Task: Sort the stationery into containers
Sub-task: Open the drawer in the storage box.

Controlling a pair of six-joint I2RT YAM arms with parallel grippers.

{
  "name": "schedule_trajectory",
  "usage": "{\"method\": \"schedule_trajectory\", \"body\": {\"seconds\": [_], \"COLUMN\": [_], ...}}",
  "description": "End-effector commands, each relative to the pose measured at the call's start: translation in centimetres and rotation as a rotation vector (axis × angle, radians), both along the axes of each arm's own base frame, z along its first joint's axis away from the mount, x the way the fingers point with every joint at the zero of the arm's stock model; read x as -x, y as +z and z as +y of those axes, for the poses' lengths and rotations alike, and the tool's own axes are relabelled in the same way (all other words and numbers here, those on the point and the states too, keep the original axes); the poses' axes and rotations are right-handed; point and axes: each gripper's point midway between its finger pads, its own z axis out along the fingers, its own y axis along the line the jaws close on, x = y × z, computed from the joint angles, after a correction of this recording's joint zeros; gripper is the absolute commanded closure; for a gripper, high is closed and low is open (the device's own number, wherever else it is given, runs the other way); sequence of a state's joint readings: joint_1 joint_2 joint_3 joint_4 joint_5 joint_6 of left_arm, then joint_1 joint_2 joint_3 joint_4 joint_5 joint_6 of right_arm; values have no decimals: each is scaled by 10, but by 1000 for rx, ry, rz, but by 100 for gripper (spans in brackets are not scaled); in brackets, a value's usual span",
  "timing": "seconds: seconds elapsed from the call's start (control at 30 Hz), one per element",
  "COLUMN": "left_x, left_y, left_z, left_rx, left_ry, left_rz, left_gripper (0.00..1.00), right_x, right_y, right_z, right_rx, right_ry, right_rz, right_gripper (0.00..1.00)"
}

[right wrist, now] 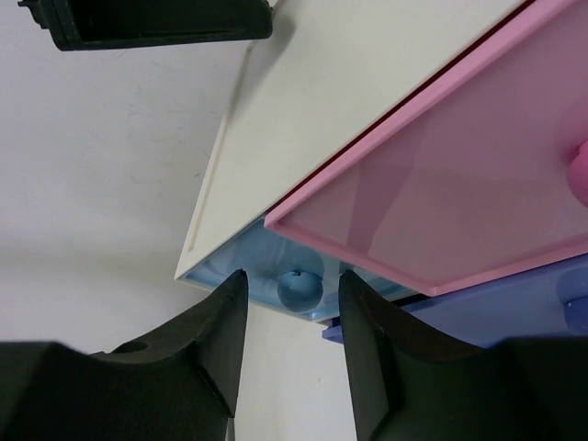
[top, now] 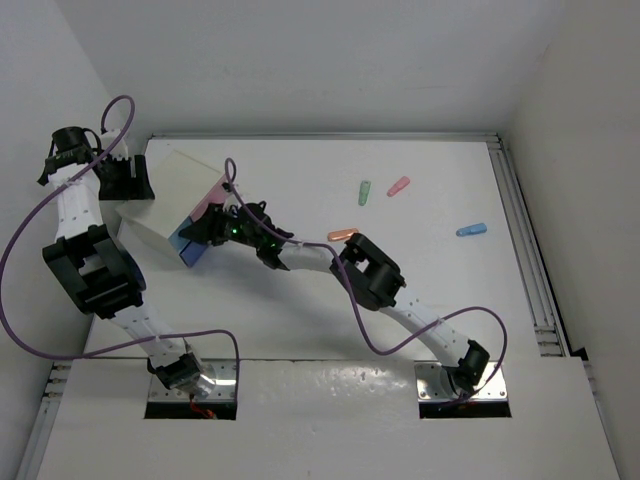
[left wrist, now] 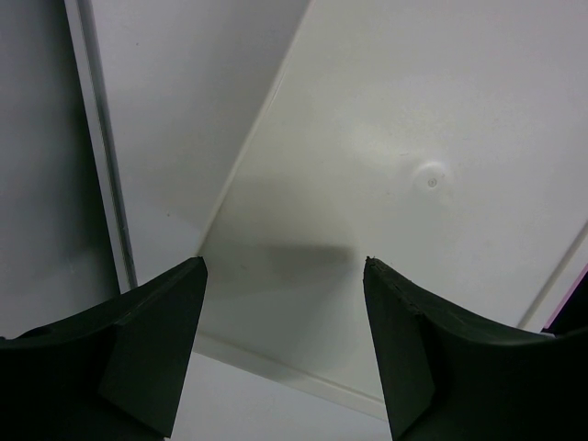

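White desk (top: pixel 450 180): light-blue drawer knob (right wrist: pixel 300 289) sits between right jaws, narrowly parted, seemingly untouched; left jaws wide above cabinet top (left wrist: pixel 386 138).

— Where's the left arm (top: pixel 92 268)?
— Up along the left edge, elbow bent, wrist near the far-left corner. The left gripper (top: pixel 128 182) reaches inward from there, its fingers (left wrist: pixel 152 340) spread wide.
— And the right arm (top: pixel 378 275)?
— Stretched low from its base at the near edge, across toward the far-left corner. The right gripper (top: pixel 207 228) holds its fingers (right wrist: pixel 197 349) a narrow gap apart — the tips don't meet.
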State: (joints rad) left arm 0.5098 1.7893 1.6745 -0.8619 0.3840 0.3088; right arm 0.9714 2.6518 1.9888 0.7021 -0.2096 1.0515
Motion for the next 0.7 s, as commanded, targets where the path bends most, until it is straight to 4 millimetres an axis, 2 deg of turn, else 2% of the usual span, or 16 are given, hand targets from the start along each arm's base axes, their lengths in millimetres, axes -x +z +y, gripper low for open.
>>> {"method": "schedule_trajectory", "body": {"seconds": [0.0, 0.2, 0.4, 0.63, 0.67], "left_x": [-4, -5, -4, -6, -6], "left_y": [-6, -6, -8, -8, -8], "left_z": [2, 3, 3, 3, 3], "left_rx": [-7, -9, -5, -4, -1], "left_ry": [5, 7, 9, 13, 16], "left_rz": [14, 14, 21, 21, 23], "left_gripper": [25, 25, 25, 25, 25], "right_x": [2, 9, 5, 6, 7], "right_y": [30, 27, 28, 31, 34], "right_z": [7, 10, 10, 11, 11], "right_rx": [-80, -78, -82, -86, -90], "right_ry": [10, 20, 8, 16, 19], "right_rz": [-48, -48, -55, -70, -72], "right_gripper": [57, 58, 67, 85, 93]}}
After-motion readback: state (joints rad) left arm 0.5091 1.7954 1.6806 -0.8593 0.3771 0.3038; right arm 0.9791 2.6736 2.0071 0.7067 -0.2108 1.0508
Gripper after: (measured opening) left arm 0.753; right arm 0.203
